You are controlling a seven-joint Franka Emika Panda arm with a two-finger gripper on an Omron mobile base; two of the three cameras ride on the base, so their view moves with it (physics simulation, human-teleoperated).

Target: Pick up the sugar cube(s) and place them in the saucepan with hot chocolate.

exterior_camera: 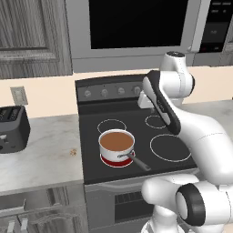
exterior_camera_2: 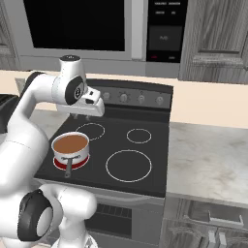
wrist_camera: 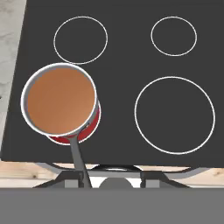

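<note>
The saucepan [exterior_camera: 117, 146] stands on the front left burner of the black stove, its brown liquid showing and its dark handle pointing toward the front edge. It also appears in the right base view, saucepan [exterior_camera_2: 70, 149], and in the hand view, saucepan [wrist_camera: 60, 101]. The tiny tan sugar cube [exterior_camera: 73, 152] lies on the marble counter just left of the stove. My gripper [exterior_camera_2: 81, 116] hangs high over the front of the stovetop, above and to the right of the pan. In the hand view the gripper [wrist_camera: 111, 177] is open with nothing between its tips.
A black toaster [exterior_camera: 11, 129] sits at the far left of the counter. The stove's knob panel [exterior_camera: 111, 91] lines its back, with a microwave [exterior_camera: 136, 27] above. More marble counter [exterior_camera_2: 208, 160] lies right of the stove. The large front right burner [wrist_camera: 174, 114] is bare.
</note>
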